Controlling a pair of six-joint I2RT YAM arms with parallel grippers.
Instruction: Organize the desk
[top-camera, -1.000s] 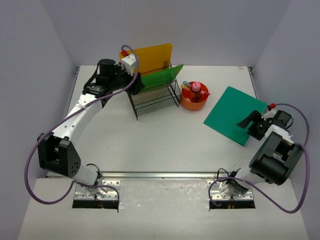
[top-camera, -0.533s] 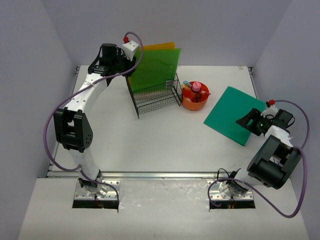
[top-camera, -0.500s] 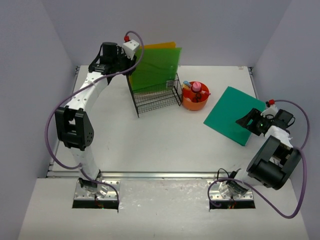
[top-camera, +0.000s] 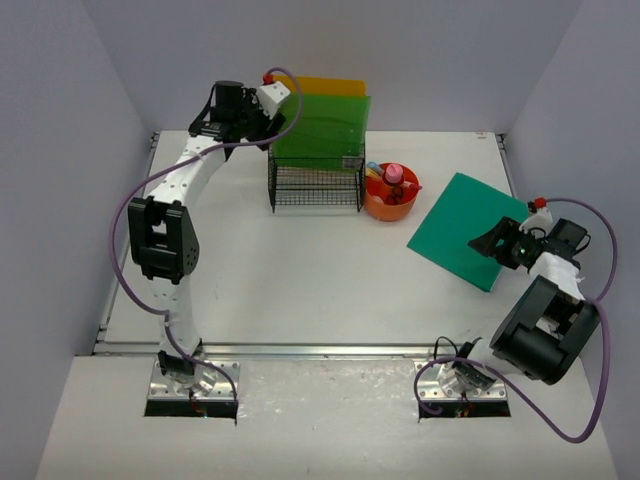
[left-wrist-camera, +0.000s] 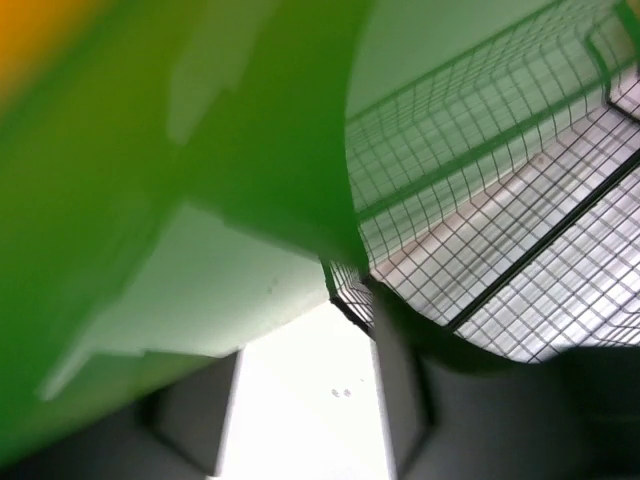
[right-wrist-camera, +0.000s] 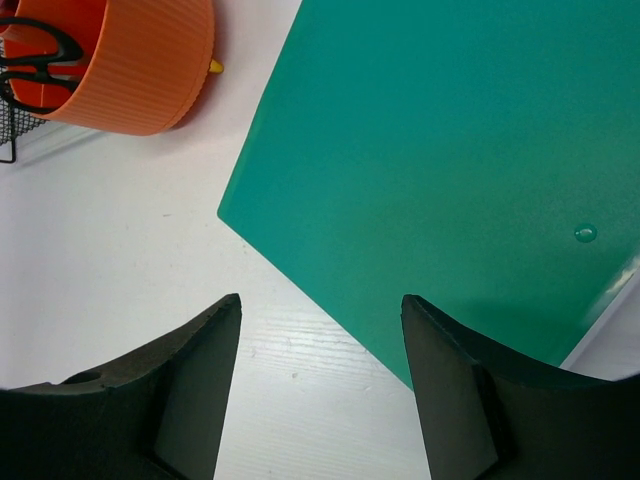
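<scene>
The left gripper (top-camera: 266, 128) is held at the upper left of the overhead view, against the left edge of the green folder (top-camera: 325, 125). In its wrist view two blurred grey fingers (left-wrist-camera: 190, 425) are seen at the bottom with pale surface between them. The jaws are therefore judged to be parted and released, though the tips are hidden by the green sheet. That folder is stood upright in the black wire rack (top-camera: 315, 185), and an orange folder (top-camera: 330, 86) is seen just behind it.

The right gripper (right-wrist-camera: 320, 310) is found at the right of the overhead view. Its fingers are spread wide and nothing is held. It is poised over the near edge of the teal folder (right-wrist-camera: 450, 150), which is laid flat. Up and to the left, the round orange tray (right-wrist-camera: 130, 70) is seen with black scissors (right-wrist-camera: 40, 50) inside, just beside the rack.

The desk (top-camera: 300, 270) fills the middle of the overhead view, and everything named is set on its far half.

Two hazards are judged likely. The rack looks light, so it could be shoved or tipped if the left gripper is drawn sideways while the green sheet is caught on it. The teal folder lies thin and flat, so it could be missed by the right fingers, or slid toward the right edge of the desk and pushed off.
</scene>
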